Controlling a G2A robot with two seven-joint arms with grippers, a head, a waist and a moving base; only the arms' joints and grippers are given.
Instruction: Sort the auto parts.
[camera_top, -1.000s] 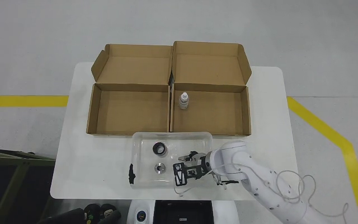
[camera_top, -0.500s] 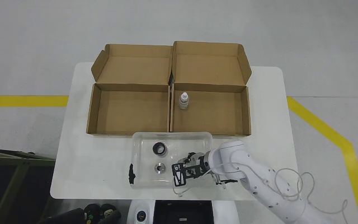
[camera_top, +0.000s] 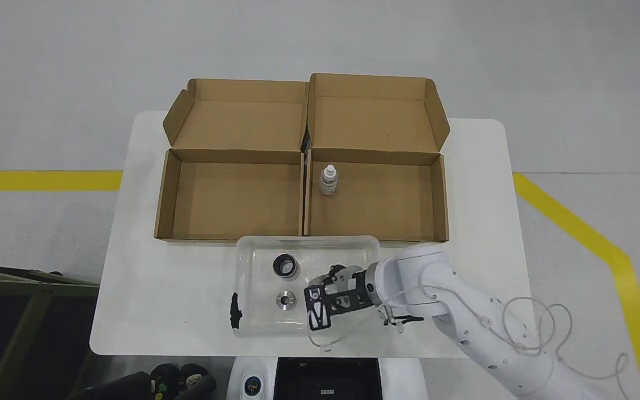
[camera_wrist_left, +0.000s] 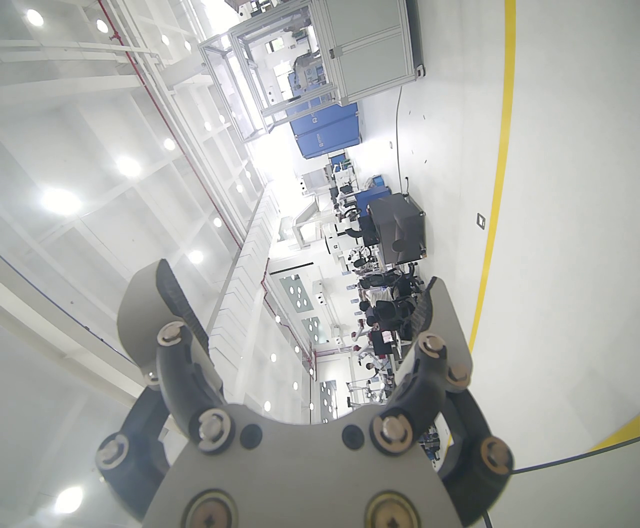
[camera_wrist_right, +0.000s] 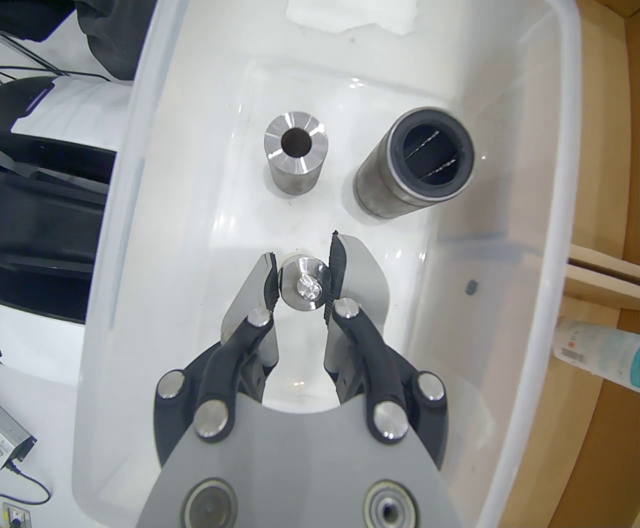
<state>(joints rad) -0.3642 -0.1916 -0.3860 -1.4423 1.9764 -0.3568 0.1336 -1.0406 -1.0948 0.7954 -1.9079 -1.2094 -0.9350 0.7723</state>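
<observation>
Tabletop bin (camera_wrist_right: 550, 240): right pincer (camera_wrist_right: 302, 272) clamps steel cylinder (camera_wrist_right: 306, 290); bottle (camera_wrist_right: 595, 352) label illegible.

Top-down overview; wrist close-up on bin (camera_top: 258, 284)

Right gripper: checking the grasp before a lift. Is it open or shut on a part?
Shut: the right gripper has its pads touching both sides of the small metal cylinder.

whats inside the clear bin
The bin holds three metal parts: a bored cylinder, a wider black-rimmed sleeve, and a small cylinder clamped by the right gripper. The gripper covers the floor beneath it.
</observation>
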